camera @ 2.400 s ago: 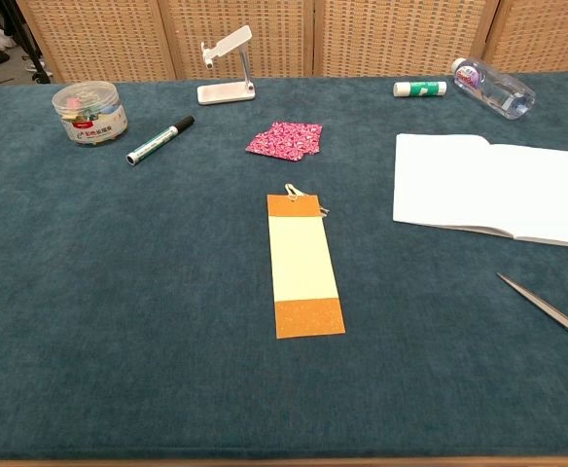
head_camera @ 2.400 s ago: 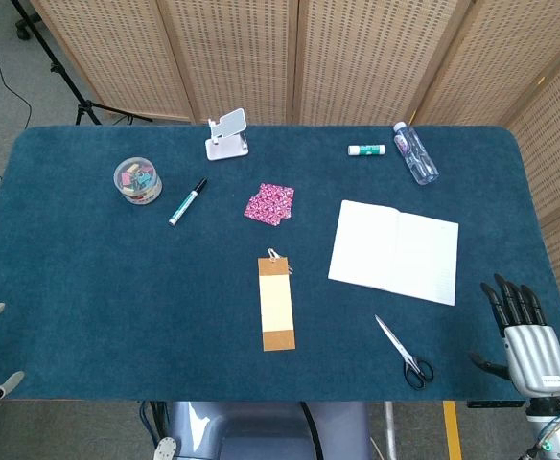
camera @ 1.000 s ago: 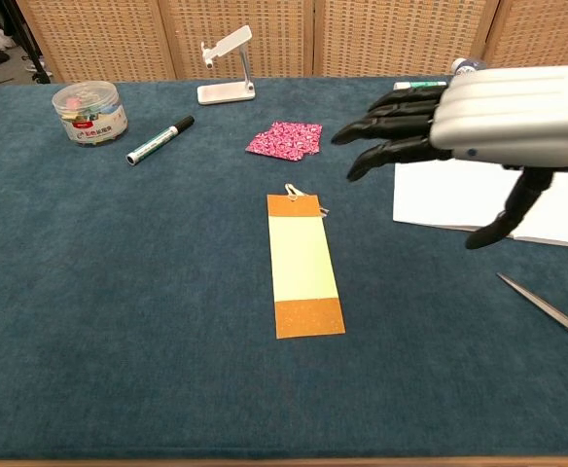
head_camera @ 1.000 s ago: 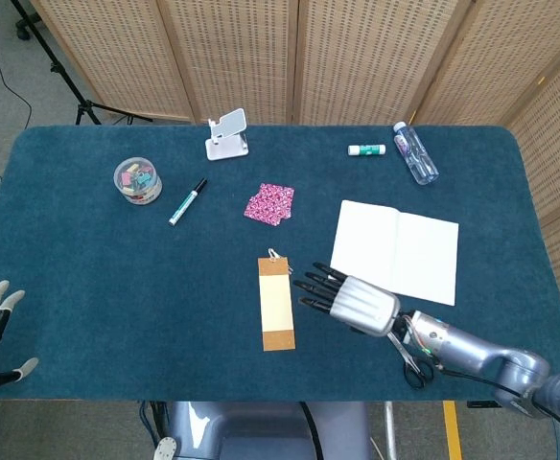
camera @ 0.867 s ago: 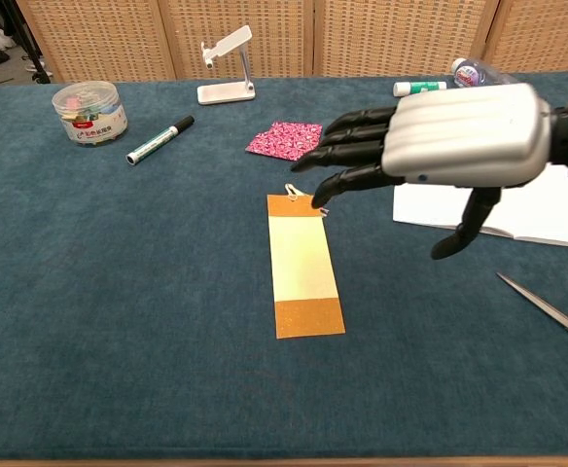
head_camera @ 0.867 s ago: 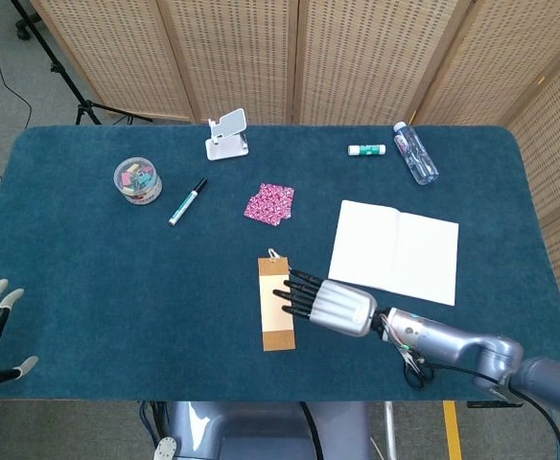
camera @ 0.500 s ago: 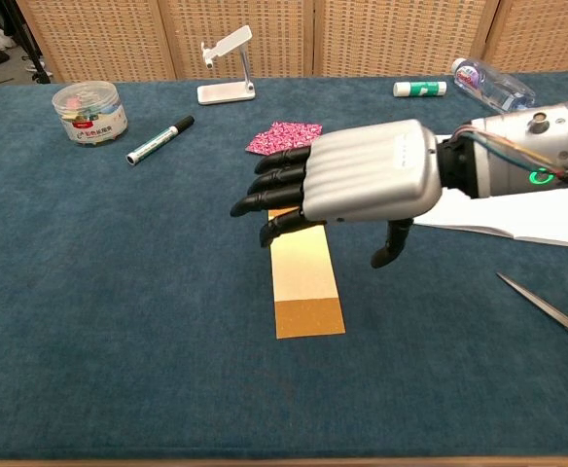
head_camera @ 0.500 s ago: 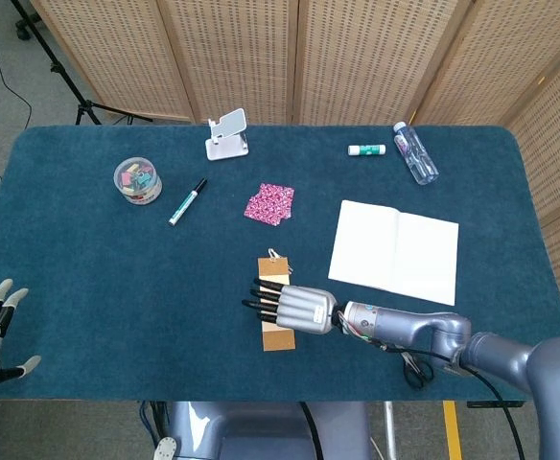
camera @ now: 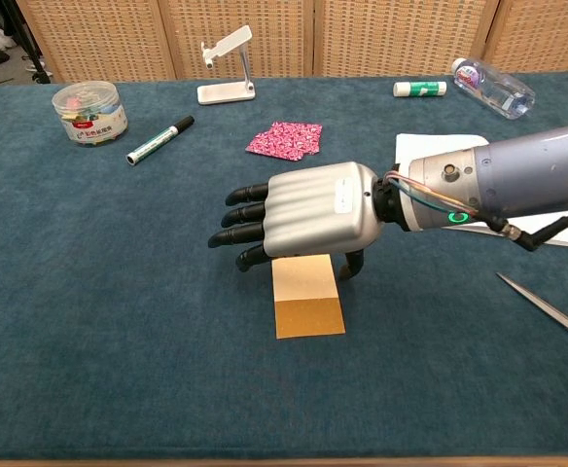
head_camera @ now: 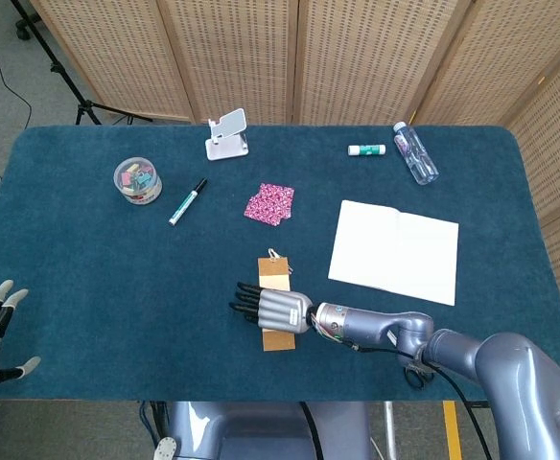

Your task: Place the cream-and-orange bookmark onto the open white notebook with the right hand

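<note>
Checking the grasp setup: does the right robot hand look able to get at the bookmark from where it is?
Probably yes. The right robot hand is spread directly over the bookmark, covering its upper part, and nothing lies between them. Whether it touches yet cannot be told.

Tabletop (head_camera: 88, 268), dark teal cloth cover. Directly on it, placed from the right hand (head_camera: 278, 310):
- bookmark (head_camera: 278, 337), flat, under the hand, both ends showing;
- pink patterned cloth (head_camera: 268, 203), beyond the hand;
- phone stand (head_camera: 227, 135), far edge, beyond the cloth;
- marker (head_camera: 188, 201) and clip tub (head_camera: 137, 180), far left of the hand;
- open notebook (head_camera: 394, 251), right of the hand;
- glue stick (head_camera: 366, 149) and bottle (head_camera: 414, 152), beyond the notebook;
- scissors (camera: 554, 311), near edge, right of the hand.
</note>
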